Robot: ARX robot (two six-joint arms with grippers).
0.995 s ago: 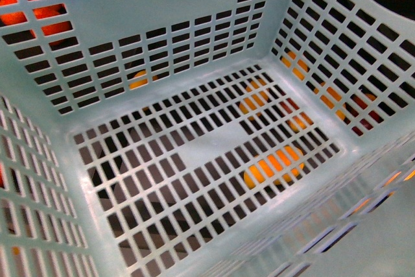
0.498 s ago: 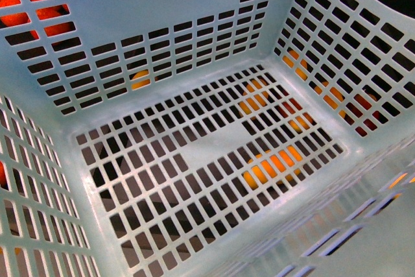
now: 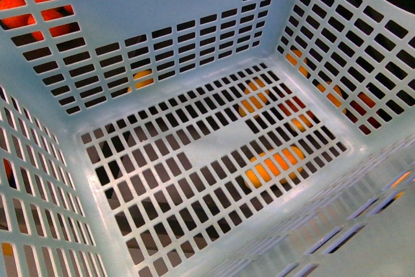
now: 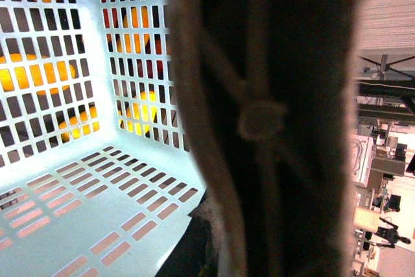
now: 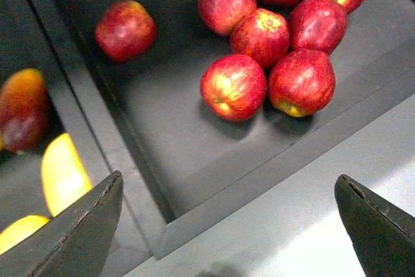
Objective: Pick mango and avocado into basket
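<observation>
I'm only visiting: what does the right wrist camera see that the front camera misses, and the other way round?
Only the right wrist view shows red apples in a dark grey compartment, one lying apart from the cluster, and the right gripper open, holding nothing. Only the front view shows the inside of the light blue basket, with nothing lying in it. Both show warm-coloured fruit: yellow fruit beside the apples' compartment, and orange fruit glimpsed through the basket's slots. Whether they are the same pieces cannot be told.
</observation>
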